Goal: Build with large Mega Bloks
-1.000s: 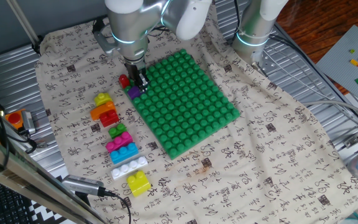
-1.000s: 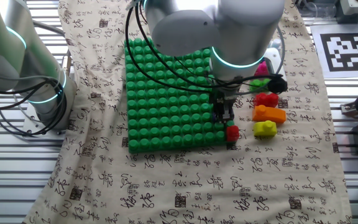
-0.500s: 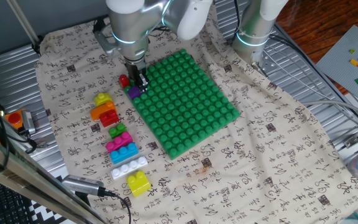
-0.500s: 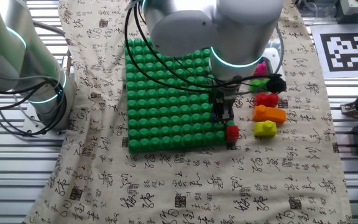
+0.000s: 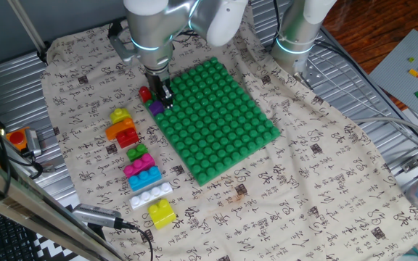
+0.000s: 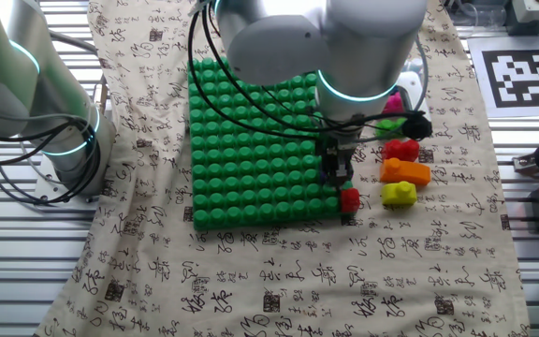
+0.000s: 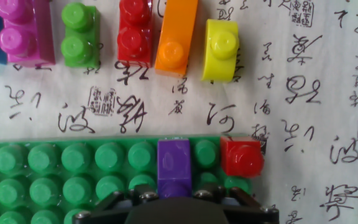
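My gripper point(image 5: 164, 99) stands at the far-left corner of the big green baseplate point(image 5: 220, 127), opening around a purple Mega Blok point(image 5: 154, 106). In the hand view the purple brick point(image 7: 174, 167) sits upright on the baseplate's edge row point(image 7: 55, 165), between my jaws point(image 7: 174, 198). A red one-stud brick point(image 7: 242, 157) sits right beside it at the plate's corner; it also shows in the fixed views point(image 5: 145, 94) point(image 6: 349, 198). My gripper point(image 6: 337, 176) hides most of the purple brick in the other fixed view.
Loose bricks lie in a row on the printed cloth left of the plate: yellow point(image 5: 120, 115), orange point(image 5: 118, 128), red point(image 5: 128, 138), green point(image 5: 137, 152), pink point(image 5: 138, 167), blue point(image 5: 144, 178), white point(image 5: 151, 194), yellow point(image 5: 162, 212). A second arm's base point(image 5: 296, 36) stands behind.
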{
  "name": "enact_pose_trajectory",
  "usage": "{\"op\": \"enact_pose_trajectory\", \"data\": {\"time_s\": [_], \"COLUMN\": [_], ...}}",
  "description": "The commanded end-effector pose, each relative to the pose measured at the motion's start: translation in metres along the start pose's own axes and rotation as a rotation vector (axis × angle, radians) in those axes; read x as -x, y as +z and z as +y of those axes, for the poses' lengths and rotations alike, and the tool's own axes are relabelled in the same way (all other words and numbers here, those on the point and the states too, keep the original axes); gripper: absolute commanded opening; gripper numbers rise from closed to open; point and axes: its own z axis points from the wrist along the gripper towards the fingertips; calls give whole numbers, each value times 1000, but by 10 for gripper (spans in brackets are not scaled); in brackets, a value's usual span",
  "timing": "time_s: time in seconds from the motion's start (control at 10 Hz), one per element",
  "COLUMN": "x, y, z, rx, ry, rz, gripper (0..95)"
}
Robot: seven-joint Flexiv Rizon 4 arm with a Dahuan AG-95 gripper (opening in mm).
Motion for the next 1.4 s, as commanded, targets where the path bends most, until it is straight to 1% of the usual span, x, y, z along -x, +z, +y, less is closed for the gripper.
{"op": "enact_pose_trajectory", "data": {"time_s": [0.1,0.2,0.3,0.4,0.5,0.6,0.7,0.8,0.9,1.2,1.4], "x": [-1,2,13,17,32,36,46,51,55,73,82], "y": [-18,-25,-36,-42,-54,-57,-60,-61,-61,-55,-50], "z": [3,3,-1,-5,-16,-20,-26,-28,-29,-38,-43], "rx": [6,4,-2,-1,2,2,1,-1,-2,0,-2], "ry": [3,12,27,26,22,22,29,35,44,62,63], "rz": [8,13,18,23,25,26,33,35,39,31,30], "gripper": [570,380,190,190,190,190,190,190,0,0,0]}}
